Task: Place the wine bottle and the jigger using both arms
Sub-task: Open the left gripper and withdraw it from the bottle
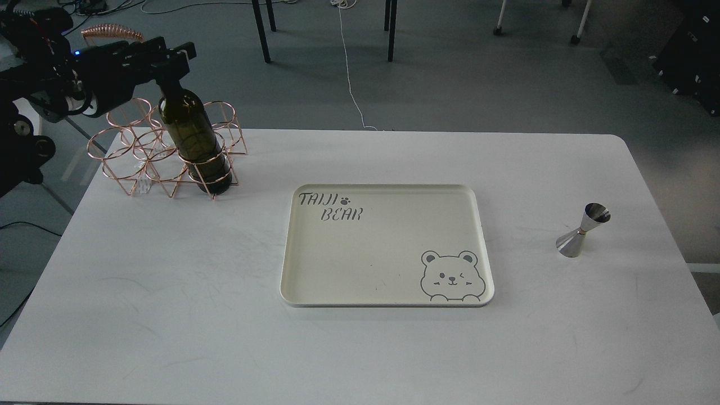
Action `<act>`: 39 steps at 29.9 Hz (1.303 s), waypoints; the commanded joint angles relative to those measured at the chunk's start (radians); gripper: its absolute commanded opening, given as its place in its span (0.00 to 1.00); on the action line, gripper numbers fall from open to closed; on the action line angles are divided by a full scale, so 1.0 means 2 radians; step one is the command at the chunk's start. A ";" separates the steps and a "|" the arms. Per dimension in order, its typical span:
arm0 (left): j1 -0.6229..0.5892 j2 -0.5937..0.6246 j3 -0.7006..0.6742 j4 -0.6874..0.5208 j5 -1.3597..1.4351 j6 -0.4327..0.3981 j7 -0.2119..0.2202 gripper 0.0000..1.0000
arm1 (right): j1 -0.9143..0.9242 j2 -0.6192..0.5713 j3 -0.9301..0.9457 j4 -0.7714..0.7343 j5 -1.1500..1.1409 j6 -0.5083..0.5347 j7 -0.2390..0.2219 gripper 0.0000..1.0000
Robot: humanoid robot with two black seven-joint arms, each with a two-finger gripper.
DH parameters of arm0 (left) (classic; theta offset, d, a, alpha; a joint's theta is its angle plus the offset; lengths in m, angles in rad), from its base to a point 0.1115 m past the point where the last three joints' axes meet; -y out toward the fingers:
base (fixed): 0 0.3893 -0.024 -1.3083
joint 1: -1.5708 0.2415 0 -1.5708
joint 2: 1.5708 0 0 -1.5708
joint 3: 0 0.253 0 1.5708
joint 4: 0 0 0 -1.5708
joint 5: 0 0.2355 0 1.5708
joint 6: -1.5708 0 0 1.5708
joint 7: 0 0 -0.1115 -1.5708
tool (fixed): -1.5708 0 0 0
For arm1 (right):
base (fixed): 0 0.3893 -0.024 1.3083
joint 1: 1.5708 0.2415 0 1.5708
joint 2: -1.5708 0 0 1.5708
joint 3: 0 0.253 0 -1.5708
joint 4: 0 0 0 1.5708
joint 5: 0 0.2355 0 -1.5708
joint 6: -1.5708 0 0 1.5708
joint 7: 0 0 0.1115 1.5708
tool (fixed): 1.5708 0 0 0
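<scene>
left claw (169, 56) around wine bottle (194, 140) neck

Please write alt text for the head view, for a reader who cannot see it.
The left gripper is open around the neck of a wine bottle standing in a copper wire rack at a white table's far left. A cream bear tray lies centre, a steel jigger right.

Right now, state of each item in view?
wine bottle: upright in a front ring of the rack, neck released
left gripper: open around the bottle neck
wire rack: standing, other rings empty
tray: flat, empty
jigger: standing on table, untouched
right gripper: open, at the top right edge of view
</scene>
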 commanded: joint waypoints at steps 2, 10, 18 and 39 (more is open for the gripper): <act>0.000 0.000 -0.008 0.002 -0.017 0.004 0.002 0.87 | 0.001 0.000 0.000 0.000 0.000 0.000 0.000 0.98; -0.016 0.003 -0.017 0.044 -0.202 0.019 -0.003 0.97 | 0.002 -0.001 0.002 0.000 0.000 -0.002 0.000 0.98; -0.011 0.027 -0.032 0.084 -0.479 0.008 -0.007 0.98 | 0.002 -0.005 0.021 -0.004 0.001 -0.006 0.002 0.99; 0.108 -0.026 -0.048 0.222 -1.008 -0.143 -0.040 0.98 | -0.041 0.001 0.044 -0.037 0.287 0.047 -0.076 0.99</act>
